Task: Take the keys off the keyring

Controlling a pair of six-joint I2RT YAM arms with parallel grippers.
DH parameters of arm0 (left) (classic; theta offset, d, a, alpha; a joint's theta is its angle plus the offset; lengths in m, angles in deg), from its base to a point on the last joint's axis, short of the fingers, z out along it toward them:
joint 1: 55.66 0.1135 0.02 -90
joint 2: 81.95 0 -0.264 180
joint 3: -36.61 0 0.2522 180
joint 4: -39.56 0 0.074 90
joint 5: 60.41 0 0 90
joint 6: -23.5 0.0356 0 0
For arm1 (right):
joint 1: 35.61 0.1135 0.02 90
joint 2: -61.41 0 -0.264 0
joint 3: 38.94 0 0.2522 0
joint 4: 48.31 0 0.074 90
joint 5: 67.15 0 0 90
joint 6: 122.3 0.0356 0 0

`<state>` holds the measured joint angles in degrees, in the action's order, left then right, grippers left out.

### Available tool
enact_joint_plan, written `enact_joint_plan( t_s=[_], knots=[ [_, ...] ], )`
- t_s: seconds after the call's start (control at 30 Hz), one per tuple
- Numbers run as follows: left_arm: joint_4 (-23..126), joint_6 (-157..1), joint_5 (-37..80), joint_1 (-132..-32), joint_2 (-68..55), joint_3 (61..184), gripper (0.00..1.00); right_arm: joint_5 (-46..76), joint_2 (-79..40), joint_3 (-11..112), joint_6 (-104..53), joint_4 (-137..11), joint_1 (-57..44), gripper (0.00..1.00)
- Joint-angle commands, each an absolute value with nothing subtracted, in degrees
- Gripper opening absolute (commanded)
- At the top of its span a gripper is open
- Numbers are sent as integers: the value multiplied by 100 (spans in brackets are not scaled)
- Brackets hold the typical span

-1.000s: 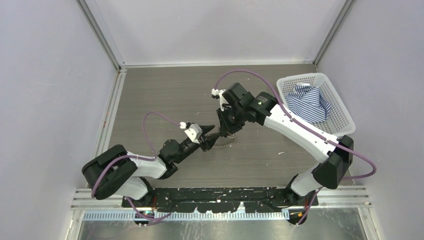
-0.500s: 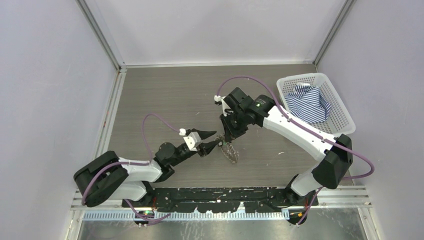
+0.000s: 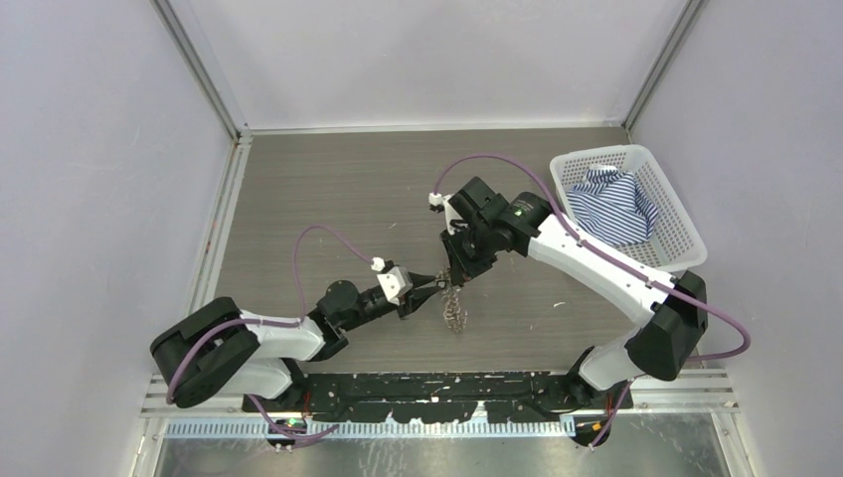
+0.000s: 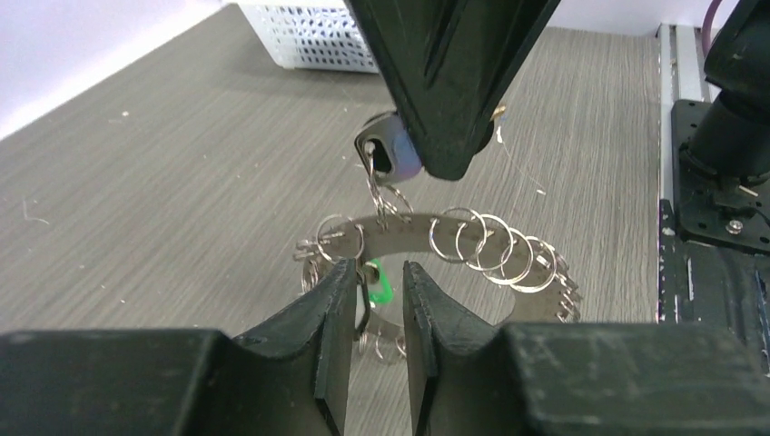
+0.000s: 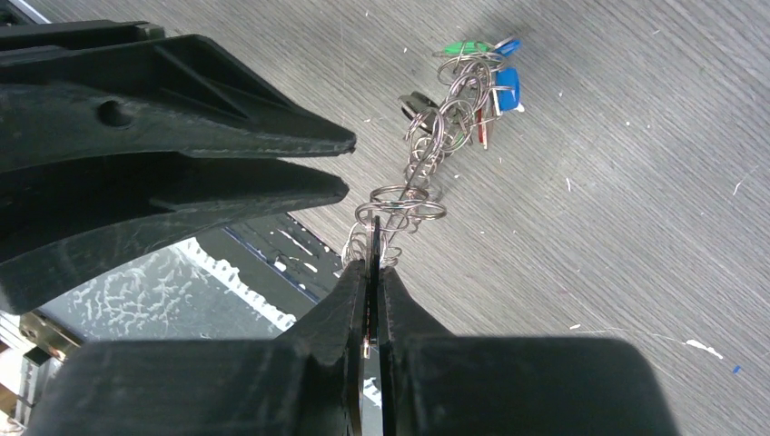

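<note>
The keyring hangs on edge from my right gripper, low over the table. In the left wrist view its flat metal band carries several small split rings. My right gripper is shut on a dark-headed key at the top of the chain. Green, blue and red keys dangle at the far end. My left gripper is level with the ring, its jaws a narrow gap apart. The green key head is well beyond that gap, untouched.
A white basket holding a striped shirt stands at the right. The black base rail runs along the near edge, close behind the keyring. Grey walls close in the left, back and right sides.
The keyring stayed hanging from the right gripper. The left gripper narrowed its jaws and moved in at the ring. The right gripper shifted slightly nearer.
</note>
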<state>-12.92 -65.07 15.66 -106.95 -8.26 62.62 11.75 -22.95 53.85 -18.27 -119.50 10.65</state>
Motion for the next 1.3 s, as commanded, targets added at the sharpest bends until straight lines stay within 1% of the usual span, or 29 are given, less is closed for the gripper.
enact_joint_plan(
  t_s=[0.0,0.23,0.7,0.83,0.93,1.03,1.13,1.27],
  knots=[
    [-1846,-6615,1573,-10751,-518,6494,26,1062,-1982,5436,-1847,-11802,1054,1],
    [-2314,-6746,1739,-10813,-165,6561,24,1054,-1962,5425,-1813,-11799,1053,1],
    [-2770,-6840,1883,-10960,222,6687,19,1052,-1960,5482,-1781,-11832,1053,1],
    [-2798,-6836,1956,-11006,283,6737,12,1049,-1945,5463,-1762,-11815,1049,1],
    [-2799,-6785,2028,-11032,282,6746,2,1091,-1914,5428,-1747,-11815,1054,1],
    [-2798,-6741,2218,-11073,227,6733,1,1151,-1885,5379,-1733,-11834,1051,1],
    [-2581,-6728,2507,-11160,20,6792,0,1160,-1884,5304,-1669,-11815,1060,1],
    [-1401,-6712,2803,-11290,-600,7133,1,1120,-1898,5190,-1597,-11700,1147,1]
  ],
)
